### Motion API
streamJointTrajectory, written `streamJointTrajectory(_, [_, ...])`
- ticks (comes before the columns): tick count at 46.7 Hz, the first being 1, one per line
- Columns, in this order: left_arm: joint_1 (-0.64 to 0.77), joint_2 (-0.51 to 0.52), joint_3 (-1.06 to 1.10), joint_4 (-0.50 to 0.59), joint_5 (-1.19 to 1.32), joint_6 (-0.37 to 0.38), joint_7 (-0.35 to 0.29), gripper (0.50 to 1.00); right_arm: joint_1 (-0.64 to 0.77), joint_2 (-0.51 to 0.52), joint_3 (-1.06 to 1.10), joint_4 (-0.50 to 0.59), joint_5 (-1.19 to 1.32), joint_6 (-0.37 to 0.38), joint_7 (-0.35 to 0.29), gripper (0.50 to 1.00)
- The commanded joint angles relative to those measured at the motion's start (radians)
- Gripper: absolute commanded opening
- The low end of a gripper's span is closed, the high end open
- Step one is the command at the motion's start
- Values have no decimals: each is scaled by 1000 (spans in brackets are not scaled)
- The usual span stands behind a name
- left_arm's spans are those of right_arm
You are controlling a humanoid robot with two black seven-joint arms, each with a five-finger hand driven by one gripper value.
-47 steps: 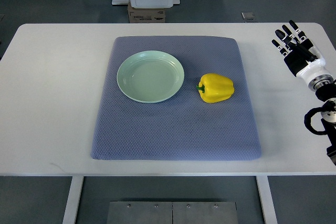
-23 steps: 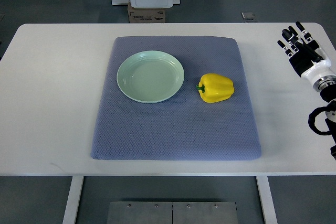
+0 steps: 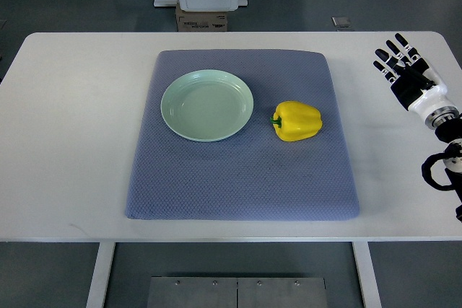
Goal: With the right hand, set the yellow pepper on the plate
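Note:
A yellow pepper (image 3: 297, 121) lies on its side on a blue-grey mat (image 3: 242, 171), its green stem toward the left. A pale green plate (image 3: 207, 104) stands empty on the mat, left of the pepper. My right hand (image 3: 399, 64) is over the white table at the far right, well apart from the pepper, fingers spread and holding nothing. The left arm is out of view.
The white table (image 3: 72, 128) spreads around the mat. A white stand base and a cardboard box (image 3: 201, 18) sit on the floor beyond the table's far edge.
My right hand drifted a little to the right and back left, staying near the table's right edge. The pepper and plate have not moved.

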Motion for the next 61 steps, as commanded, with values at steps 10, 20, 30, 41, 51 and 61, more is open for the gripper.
streamJointTrajectory(10, [0,0,0,0,0,0,0,1000,37,-16,-117,22,-5,6,39,1000])
streamJointTrajectory(20, [0,0,0,0,0,0,0,1000,74,-50,-207,23,-5,55,82,1000])
streamJointTrajectory(30, [0,0,0,0,0,0,0,1000,132,-70,-312,23,-5,54,93,998])
streamJointTrajectory(41, [0,0,0,0,0,0,0,1000,249,-154,-581,20,-36,54,191,998])
streamJointTrajectory(51, [0,0,0,0,0,0,0,1000,342,-177,-759,22,-102,52,289,993])
streamJointTrajectory(61, [0,0,0,0,0,0,0,1000,393,-179,-847,22,-196,51,309,993])
